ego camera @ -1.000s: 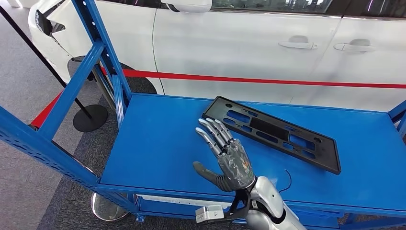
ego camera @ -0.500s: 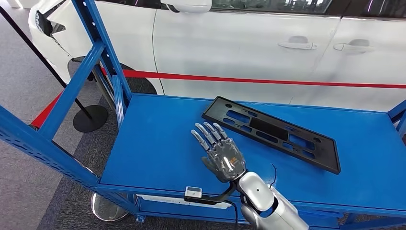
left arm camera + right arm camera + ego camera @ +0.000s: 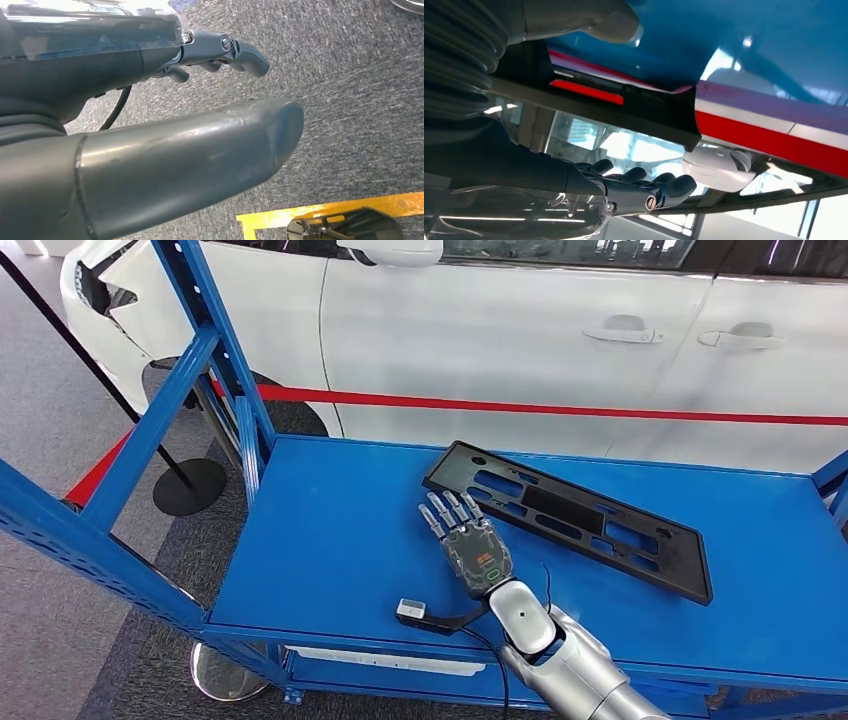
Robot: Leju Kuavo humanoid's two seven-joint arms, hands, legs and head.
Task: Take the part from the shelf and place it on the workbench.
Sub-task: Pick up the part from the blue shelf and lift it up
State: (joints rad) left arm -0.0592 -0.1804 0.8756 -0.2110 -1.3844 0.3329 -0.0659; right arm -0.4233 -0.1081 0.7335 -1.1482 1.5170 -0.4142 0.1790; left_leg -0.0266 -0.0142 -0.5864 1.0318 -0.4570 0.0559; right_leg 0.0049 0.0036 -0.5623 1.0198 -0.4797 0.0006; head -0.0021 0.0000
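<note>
The black part, a long flat plastic frame with slotted openings, is shown lying flat on the blue shelf, its long axis running diagonally from the far left toward the near right. The right robot hand is seen in the head view stretched out over the shelf surface, fingers extended and slightly apart, with nothing held; its fingertips are placed just beside the left end of the part, and whether they touch its edge cannot be told from this angle. In the right wrist view the dark edge of the part is seen close ahead of the fingers, which are extended and not wrapped around it. The left robot hand is shown in its wrist view hanging above grey carpeted floor, fingers curled partly inward and nothing visibly held. A white car and a red barrier belt are seen behind the shelf. The task is judged to be at its opening stage: the reach is nearly complete, but the part is not yet grasped or lifted, and the whole carry to the counter is left to be done.
</note>
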